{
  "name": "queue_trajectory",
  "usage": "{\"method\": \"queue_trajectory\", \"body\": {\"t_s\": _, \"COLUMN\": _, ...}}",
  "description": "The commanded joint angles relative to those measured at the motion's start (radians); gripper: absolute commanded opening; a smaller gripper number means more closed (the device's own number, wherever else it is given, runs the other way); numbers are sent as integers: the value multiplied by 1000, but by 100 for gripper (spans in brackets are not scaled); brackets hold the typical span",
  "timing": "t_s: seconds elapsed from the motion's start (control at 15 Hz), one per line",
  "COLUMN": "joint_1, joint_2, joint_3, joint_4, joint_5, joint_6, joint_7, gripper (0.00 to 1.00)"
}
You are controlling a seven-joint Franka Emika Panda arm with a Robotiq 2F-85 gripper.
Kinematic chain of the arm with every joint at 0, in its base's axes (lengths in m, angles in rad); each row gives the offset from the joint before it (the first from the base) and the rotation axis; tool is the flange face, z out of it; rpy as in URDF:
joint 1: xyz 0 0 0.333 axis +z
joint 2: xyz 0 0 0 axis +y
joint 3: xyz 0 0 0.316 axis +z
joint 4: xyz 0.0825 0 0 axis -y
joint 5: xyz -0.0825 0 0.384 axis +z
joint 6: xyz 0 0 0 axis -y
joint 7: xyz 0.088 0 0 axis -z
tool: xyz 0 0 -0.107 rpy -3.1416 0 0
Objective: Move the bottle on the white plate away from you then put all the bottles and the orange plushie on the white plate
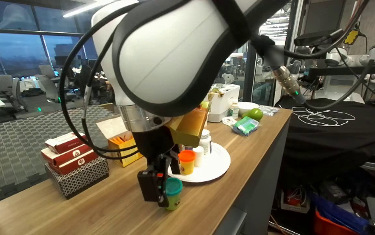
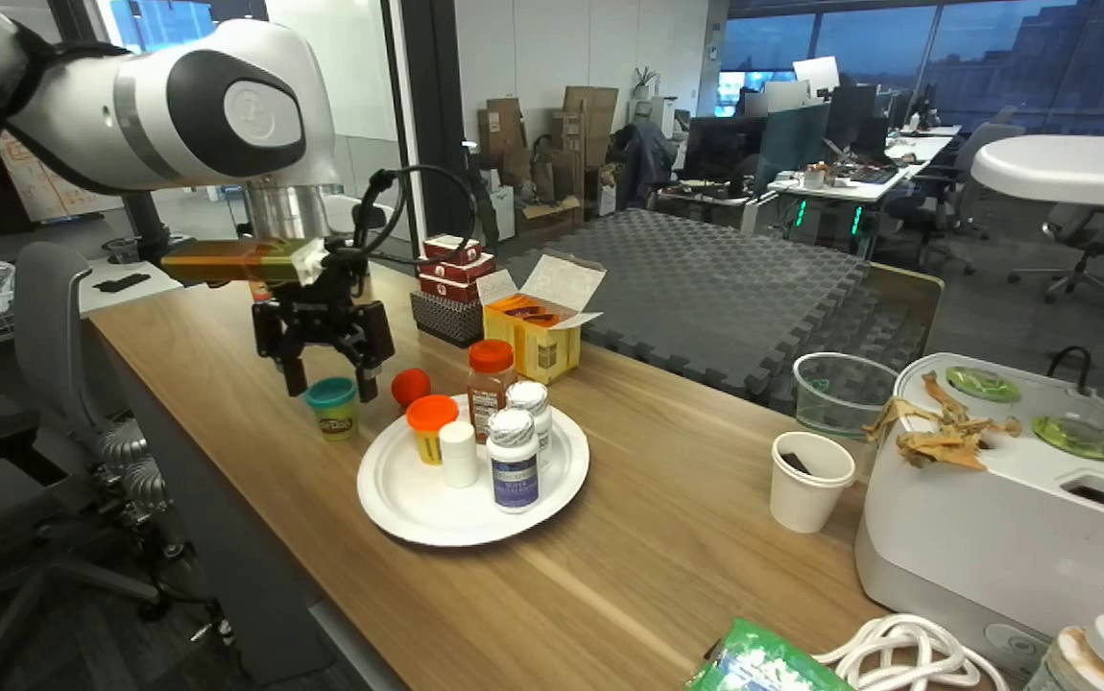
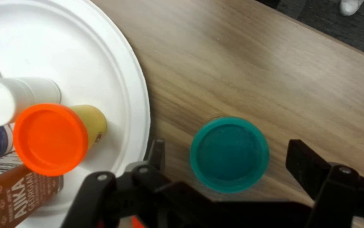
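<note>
Jaws spread wide astride green tub (image 2: 335,418): upright, long axis vertical, teal lid (image 3: 229,155) uppermost.

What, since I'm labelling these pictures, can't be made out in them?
Orange toy: wrist view, mostly hidden by the gripper.
Red-lidded jar: wrist view, lid cut off by the left edge.
Green packet: in an exterior view, cut off by the bottom edge.
Blue-labelled bottle: in an exterior view, fine print too small to read.
</note>
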Motion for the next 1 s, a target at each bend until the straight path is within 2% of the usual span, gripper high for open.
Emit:
{"method": "queue_trajectory", "body": {"t_s": 0.0, "joint_1": -11, "joint_2": 14, "joint_3": 19, "joint_4": 27, "joint_5": 38, "joint_6": -4, "joint_7": -58, "gripper": 66}}
{"method": "queue_trajectory", "body": {"t_s": 0.2, "joint_1": -11, "joint_2": 17, "joint_3": 22, "joint_4": 28, "joint_5": 47, "joint_6": -10, "joint_7": -73, "gripper": 42}}
{"method": "queue_trajectory", "body": {"t_s": 0.33, "joint_1": -10, "joint_2": 16, "joint_3": 19, "joint_4": 26, "joint_5": 49, "joint_6": -14, "joint_7": -67, "gripper": 29}}
{"method": "queue_trajectory", "body": {"t_s": 0.6, "joint_1": -9, "joint_2": -14, "joint_3": 12, "joint_4": 6, "joint_5": 54, "joint_6": -22, "joint_7": -43, "gripper": 28}}
{"method": "queue_trajectory", "body": {"t_s": 0.93, "joint_1": 1, "joint_2": -82, "joint_3": -16, "joint_4": -44, "joint_5": 32, "joint_6": -48, "joint_7": 56, "gripper": 28}}
